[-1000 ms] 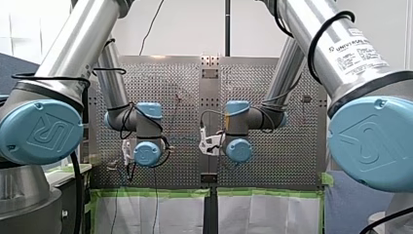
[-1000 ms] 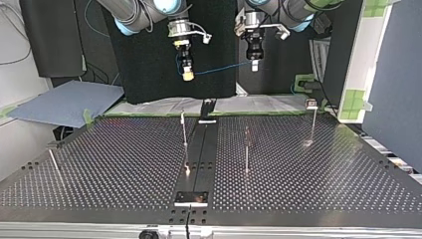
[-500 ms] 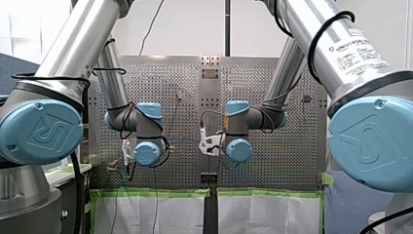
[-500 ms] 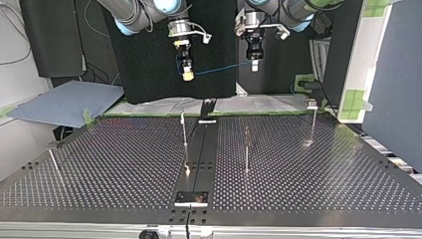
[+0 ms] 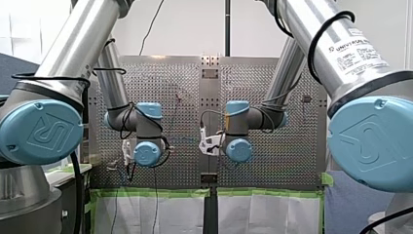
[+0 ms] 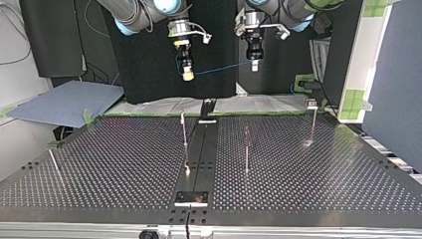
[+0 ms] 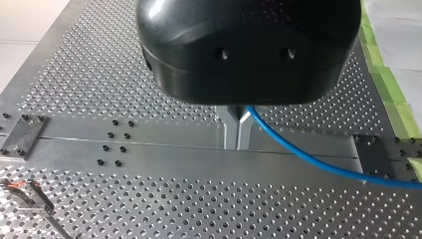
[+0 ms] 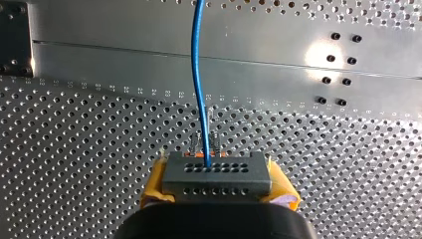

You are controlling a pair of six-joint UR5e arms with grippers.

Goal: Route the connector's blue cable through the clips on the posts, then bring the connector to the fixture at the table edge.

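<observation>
In the right wrist view a grey connector (image 8: 217, 172) sits between the yellow pads of my right gripper (image 8: 219, 186), which is shut on it. The blue cable (image 8: 198, 74) leaves the connector and runs straight ahead. My left gripper (image 7: 238, 130) has its metal fingers shut on the blue cable (image 7: 318, 164), which trails off to one side. In the top view both grippers hang high above the table's far edge: my right gripper (image 6: 187, 74) at the left, my left gripper (image 6: 254, 64) at the right. The cable (image 6: 224, 68) stretches between them.
Thin posts stand on the perforated table: one with a clip (image 6: 183, 115) left of the central rail (image 6: 199, 149), one (image 6: 246, 144) right of it, one (image 6: 312, 117) far right, one (image 6: 53, 164) far left. A black bracket (image 6: 207, 108) stands at the far edge, a plate (image 6: 191, 198) at the near edge.
</observation>
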